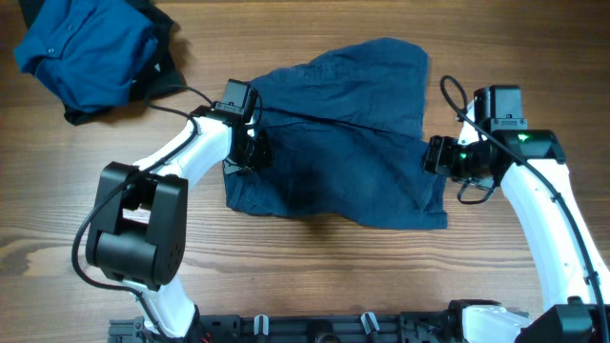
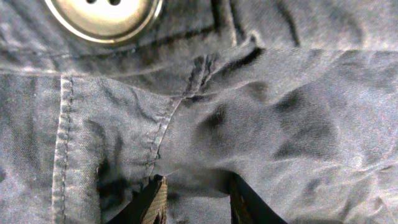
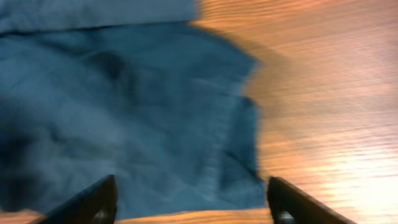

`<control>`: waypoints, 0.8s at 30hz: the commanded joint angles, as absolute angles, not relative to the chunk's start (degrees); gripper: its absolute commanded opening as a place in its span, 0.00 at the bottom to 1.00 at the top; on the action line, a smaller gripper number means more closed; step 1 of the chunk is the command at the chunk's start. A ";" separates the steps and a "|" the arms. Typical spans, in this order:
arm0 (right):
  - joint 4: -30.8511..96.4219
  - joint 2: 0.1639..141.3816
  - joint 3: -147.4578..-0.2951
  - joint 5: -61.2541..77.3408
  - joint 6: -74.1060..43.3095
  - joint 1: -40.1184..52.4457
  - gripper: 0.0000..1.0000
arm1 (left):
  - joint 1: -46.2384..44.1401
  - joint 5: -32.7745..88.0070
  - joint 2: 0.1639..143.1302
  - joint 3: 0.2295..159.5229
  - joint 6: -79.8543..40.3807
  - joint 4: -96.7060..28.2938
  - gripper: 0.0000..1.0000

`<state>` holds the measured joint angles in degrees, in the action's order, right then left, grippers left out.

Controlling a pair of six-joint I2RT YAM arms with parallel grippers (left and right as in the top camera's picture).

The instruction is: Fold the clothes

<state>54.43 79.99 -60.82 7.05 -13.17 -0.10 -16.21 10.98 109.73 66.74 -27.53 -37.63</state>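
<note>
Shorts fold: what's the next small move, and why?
Probably close the left gripper on the cloth. It appears to stand part open at the shorts near the waistband, while the right gripper stands open over the hem, holding nothing, and the shorts lie on the table.

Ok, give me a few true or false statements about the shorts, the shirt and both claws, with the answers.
1. The navy shorts lie spread between both claws. True.
2. The right claw is clamped on the shorts. False: its fingers stand wide apart over the cloth's edge, holding nothing.
3. The blue shirt lies neatly folded. False: it sits crumpled at the far left corner of the table.
4. The left claw stands part open at the shorts cloth. True.
5. A pale button shows near the left claw. True.
</note>
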 commanded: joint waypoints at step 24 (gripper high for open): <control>37.95 100.49 -57.08 15.42 -17.19 10.87 0.04 | -15.25 6.98 113.80 64.77 -25.74 -38.54 0.33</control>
